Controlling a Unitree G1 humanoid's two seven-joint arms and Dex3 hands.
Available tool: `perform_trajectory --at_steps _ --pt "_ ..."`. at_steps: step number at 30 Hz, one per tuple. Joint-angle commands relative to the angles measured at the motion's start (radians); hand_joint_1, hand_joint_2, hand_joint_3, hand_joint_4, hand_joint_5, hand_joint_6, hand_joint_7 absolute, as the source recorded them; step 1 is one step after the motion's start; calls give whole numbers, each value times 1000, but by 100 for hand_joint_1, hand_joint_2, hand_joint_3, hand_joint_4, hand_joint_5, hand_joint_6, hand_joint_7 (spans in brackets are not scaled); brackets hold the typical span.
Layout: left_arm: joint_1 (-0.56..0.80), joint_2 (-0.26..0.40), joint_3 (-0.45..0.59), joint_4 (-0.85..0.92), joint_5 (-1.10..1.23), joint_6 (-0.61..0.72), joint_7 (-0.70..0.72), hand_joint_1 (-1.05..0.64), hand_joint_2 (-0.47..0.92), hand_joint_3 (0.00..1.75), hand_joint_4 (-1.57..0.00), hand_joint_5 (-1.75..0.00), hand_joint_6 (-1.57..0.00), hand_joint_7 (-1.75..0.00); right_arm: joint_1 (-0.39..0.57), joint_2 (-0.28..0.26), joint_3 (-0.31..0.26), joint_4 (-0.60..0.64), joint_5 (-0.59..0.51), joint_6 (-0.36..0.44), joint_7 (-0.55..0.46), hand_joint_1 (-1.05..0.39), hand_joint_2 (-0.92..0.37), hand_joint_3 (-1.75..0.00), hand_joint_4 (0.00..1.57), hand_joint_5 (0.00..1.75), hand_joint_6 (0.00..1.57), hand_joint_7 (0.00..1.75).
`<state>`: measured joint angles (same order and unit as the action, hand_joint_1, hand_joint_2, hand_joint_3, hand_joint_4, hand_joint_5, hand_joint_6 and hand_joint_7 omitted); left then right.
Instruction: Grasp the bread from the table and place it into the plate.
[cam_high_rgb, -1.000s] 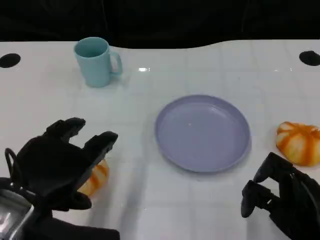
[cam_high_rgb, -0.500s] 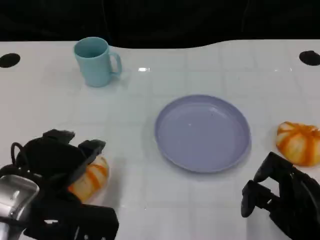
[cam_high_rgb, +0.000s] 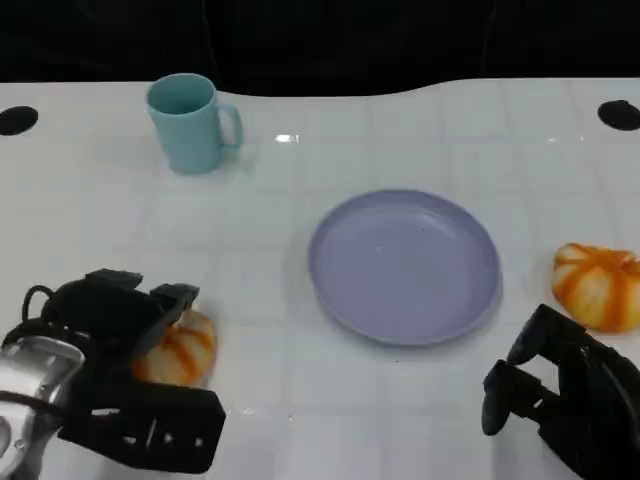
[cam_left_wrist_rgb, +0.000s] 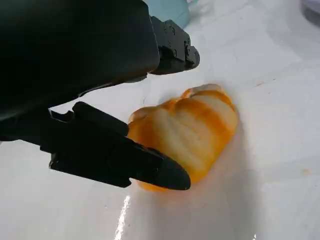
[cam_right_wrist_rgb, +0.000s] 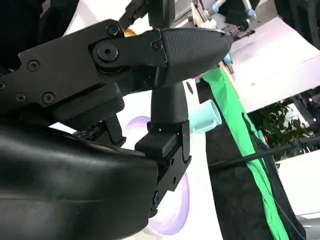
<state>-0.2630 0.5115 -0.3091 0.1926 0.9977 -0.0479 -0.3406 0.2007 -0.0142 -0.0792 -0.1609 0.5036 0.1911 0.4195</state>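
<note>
Straddling bread (cam_left_wrist_rgb: 187, 135), left hand (cam_high_rgb: 115, 320) fingers (cam_left_wrist_rgb: 145, 167) apart, not clamped; may skid on tabletop (cam_high_rgb: 300, 400) or squash. Right hand (cam_high_rgb: 560, 400) curled, empty.

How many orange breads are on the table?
2. One bread lies near the table's front left, with the left hand open around it. The other bread sits at the far right, beside the purple plate, just beyond the right hand.
</note>
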Motion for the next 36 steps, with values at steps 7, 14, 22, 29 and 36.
perform_trajectory --at_steps 7,14,22,29,36 --pt "-97 -11 -80 247 -61 -29 110 -65 91 0 -12 -7 -14 -2 3 -9 -11 -6 5 -6 -1 -60 -92 -32 75 175 62 158" --pt "-124 -31 -99 372 -141 -77 177 -52 90 1 -20 -12 -20 -3 8 -13 -10 -19 9 -1 2 -59 -92 -34 76 175 62 158" --pt "-142 -33 -94 486 -196 -280 470 -25 92 31 -74 -159 -103 -37 14 -15 -10 -32 0 4 -7 -60 -92 -35 75 175 62 159" --pt "-178 -41 -139 613 -135 -435 849 -18 85 49 -86 -175 -65 -173 14 -17 -12 -28 2 -1 0 -59 -92 -35 75 175 62 158" --pt "-211 -53 -174 688 -114 -494 1025 -13 69 80 -86 -175 -62 -175 11 -15 -13 -20 1 -7 0 -59 -92 -36 75 175 62 158"
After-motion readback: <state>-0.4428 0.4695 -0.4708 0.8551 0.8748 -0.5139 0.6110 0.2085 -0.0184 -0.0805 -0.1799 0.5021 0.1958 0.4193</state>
